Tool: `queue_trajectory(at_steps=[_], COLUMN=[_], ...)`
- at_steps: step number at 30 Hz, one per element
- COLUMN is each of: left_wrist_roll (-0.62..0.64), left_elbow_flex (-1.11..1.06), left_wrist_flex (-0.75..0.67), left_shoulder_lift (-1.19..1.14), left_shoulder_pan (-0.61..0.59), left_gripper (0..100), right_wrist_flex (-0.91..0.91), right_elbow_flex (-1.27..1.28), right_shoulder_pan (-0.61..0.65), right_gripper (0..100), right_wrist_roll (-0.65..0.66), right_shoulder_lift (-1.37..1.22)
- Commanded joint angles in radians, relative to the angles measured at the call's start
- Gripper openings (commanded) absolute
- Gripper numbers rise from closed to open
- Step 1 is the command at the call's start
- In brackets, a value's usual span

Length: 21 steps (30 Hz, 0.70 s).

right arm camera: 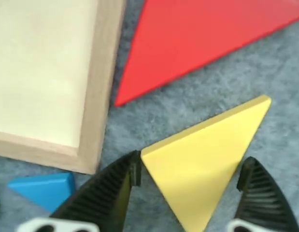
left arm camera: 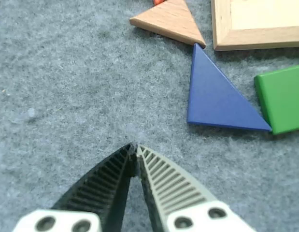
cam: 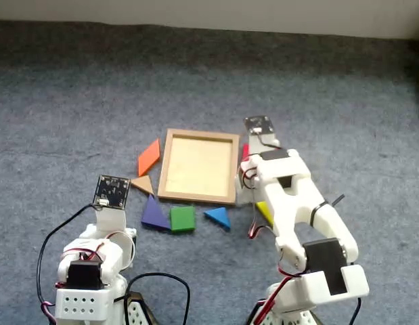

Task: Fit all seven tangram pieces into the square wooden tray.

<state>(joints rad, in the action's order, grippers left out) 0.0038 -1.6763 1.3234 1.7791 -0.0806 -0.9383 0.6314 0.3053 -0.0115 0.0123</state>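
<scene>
Yellow triangle (right arm camera: pixel 202 164) lies just outside the tray (right arm camera: pixel 98 72), near its corner, with one point aimed away from the rim. The right arm's fingers (right arm camera: pixel 110 193) stand apart, one either side of it. The left arm's fingers (left arm camera: pixel 163 179) are closed together on nothing, farther off. Judgement: the right arm is nearer.

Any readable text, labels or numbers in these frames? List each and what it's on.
No readable text.
wooden tray: plain, no print.
yellow triangle, red triangle, dark blue triangle, green square: plain faces.
left wrist camera board: any marking too small to read.
</scene>
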Motion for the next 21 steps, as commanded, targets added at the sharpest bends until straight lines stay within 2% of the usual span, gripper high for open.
queue_trajectory(at_steps=[1,10,21], left_wrist_roll=[0.008,0.008,0.008], left_elbow_flex=[-0.019,-0.019,-0.019], left_wrist_flex=[0.003,0.003,0.003], left_shoulder_lift=[0.03,0.03,0.03], left_shoulder_pan=[-0.012,-0.012,-0.012], left_gripper=[1,1,1], right_wrist_flex=[0.022,0.05,0.047], right_elbow_flex=[-0.053,-0.053,-0.087], right_shoulder_pan=[0.016,0.059,0.025], right_gripper=[31.7,31.7,31.7], right_wrist_roll=[-0.048,-0.052,-0.054], right_shoulder_lift=[0.012,0.012,0.01])
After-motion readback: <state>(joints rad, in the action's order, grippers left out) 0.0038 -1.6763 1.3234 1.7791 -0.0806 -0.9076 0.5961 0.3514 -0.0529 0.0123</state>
